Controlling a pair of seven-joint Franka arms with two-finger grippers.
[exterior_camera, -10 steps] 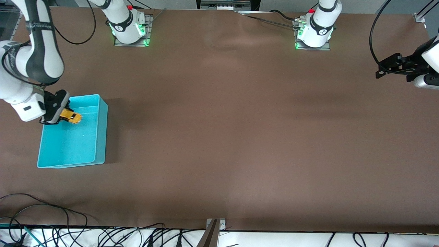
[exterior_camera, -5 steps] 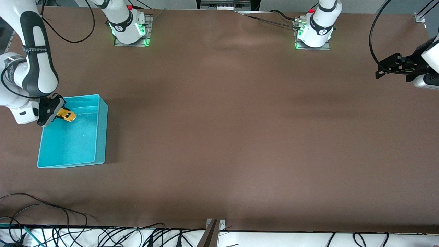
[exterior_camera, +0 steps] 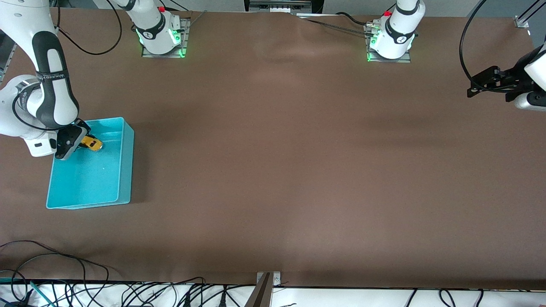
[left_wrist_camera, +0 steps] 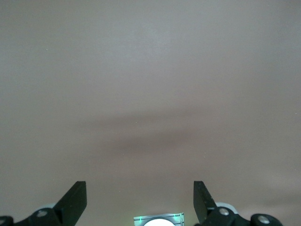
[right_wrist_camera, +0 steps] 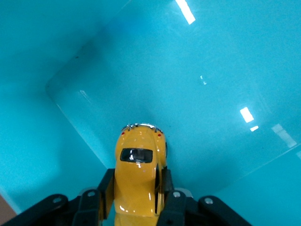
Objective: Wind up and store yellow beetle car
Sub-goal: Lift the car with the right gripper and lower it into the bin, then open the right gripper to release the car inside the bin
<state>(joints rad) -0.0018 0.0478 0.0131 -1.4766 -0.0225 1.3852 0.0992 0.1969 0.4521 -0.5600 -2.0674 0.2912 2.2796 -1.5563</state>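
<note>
Yellow beetle car (right_wrist_camera: 138, 176) clamped in right tool (right_wrist_camera: 136, 197), inside turquoise bin (exterior_camera: 126, 170)

Turquoise bin (exterior_camera: 124, 164): sitting on the table (exterior_camera: 298, 170) at the right arm's end. Yellow beetle car (exterior_camera: 91, 143): hanging inside the bin, in its part farther from the front camera, clamped in the right gripper (exterior_camera: 76, 140). Left gripper (exterior_camera: 480, 85): waiting, spread, over the left arm's end.

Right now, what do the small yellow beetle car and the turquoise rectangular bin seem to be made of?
The small yellow beetle car, held in the right gripper: glossy painted metal or hard plastic, judging by sharp highlights. The turquoise rectangular bin: smooth plastic, thin walls, mirroring lamps.
</note>
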